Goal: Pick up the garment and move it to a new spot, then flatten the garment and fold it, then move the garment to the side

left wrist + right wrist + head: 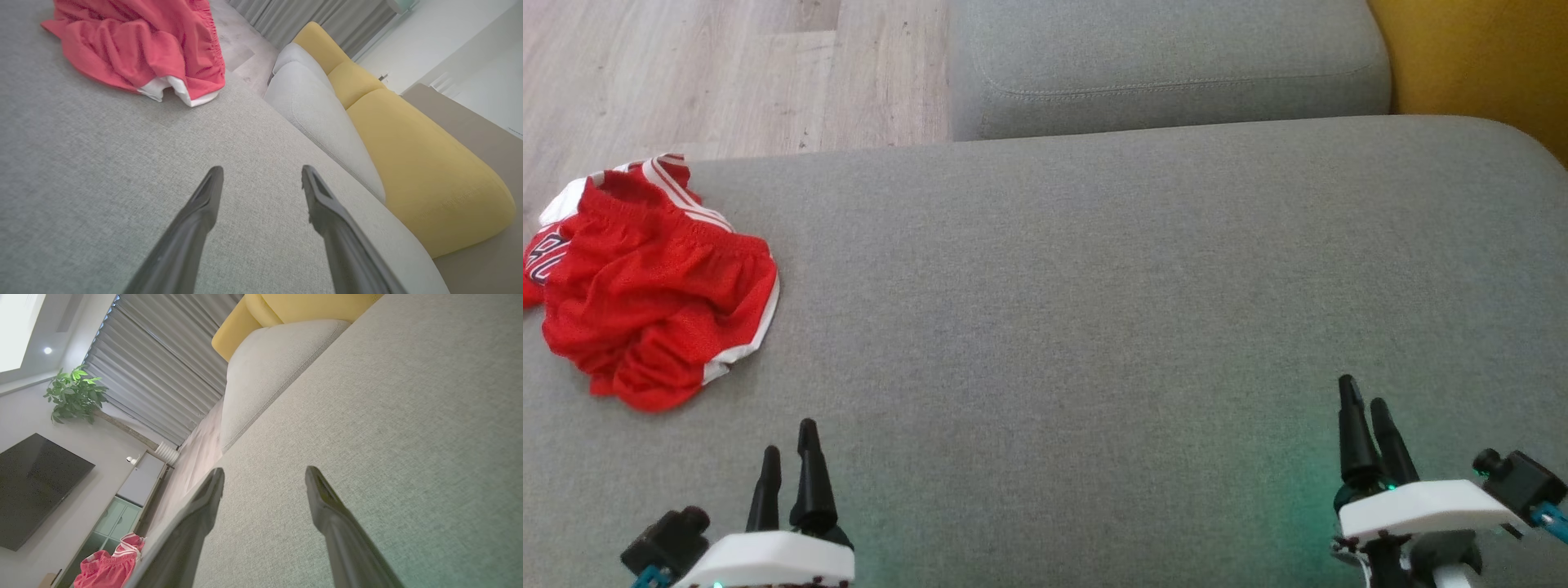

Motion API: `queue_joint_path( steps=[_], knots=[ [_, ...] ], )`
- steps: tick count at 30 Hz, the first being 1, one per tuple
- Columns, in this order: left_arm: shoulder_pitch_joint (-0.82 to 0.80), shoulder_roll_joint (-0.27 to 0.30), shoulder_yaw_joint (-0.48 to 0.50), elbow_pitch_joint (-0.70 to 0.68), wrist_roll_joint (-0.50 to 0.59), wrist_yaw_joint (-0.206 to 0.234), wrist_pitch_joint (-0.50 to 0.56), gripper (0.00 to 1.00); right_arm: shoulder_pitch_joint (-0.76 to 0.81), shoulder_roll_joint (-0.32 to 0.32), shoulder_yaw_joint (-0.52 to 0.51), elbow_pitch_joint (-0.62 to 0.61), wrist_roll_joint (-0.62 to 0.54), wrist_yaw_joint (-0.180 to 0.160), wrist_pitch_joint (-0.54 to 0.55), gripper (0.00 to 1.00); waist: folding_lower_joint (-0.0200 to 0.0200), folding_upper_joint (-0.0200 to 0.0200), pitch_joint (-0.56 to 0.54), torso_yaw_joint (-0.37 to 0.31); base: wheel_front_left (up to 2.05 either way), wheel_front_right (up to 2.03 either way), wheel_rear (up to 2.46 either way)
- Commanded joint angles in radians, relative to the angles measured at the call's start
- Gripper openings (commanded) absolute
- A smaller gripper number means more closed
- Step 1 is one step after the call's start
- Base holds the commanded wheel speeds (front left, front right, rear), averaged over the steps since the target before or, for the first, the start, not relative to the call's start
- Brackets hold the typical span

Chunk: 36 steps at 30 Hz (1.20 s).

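Note:
The garment (654, 282) is a pair of red mesh shorts with white trim, lying crumpled at the far left of a grey sofa cushion (1094, 286). It also shows at the top left of the left wrist view as the garment (135, 49), and small at the bottom left of the right wrist view as the garment (108, 565). My left gripper (788, 449) hovers near the cushion's front edge, below and right of the shorts, open and empty (261, 173). My right gripper (1364, 400) sits at the lower right, far from the shorts, open with nothing between its fingers (264, 473).
A second grey cushion (1168, 65) lies beyond the first, with a yellow cushion (1478, 57) at the back right. Wooden floor (686, 73) shows past the cushion's far left edge. A television (36, 486), a plant (73, 394) and curtains (163, 367) stand further off.

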Motion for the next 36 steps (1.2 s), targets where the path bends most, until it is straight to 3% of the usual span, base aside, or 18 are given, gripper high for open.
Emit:
queue_joint_path(
  steps=[1, 36],
  knots=[
    [-0.024, 0.009, 0.015, -0.036, 0.013, 0.0, -0.009, 1.0, -0.035, -0.008, 0.017, -0.032, -0.013, 0.002, -0.01, 1.0, 0.0, 0.0, 0.0, 0.0, 0.0, 0.0, 0.0],
    [-0.007, 0.013, -0.034, 0.011, 0.428, 0.037, -0.116, 1.0, -0.044, -0.011, 0.104, -0.014, -0.468, 0.003, -0.116, 1.0, 0.0, 0.0, -0.006, 0.004, 0.0, 0.0, 0.0]
  ],
)
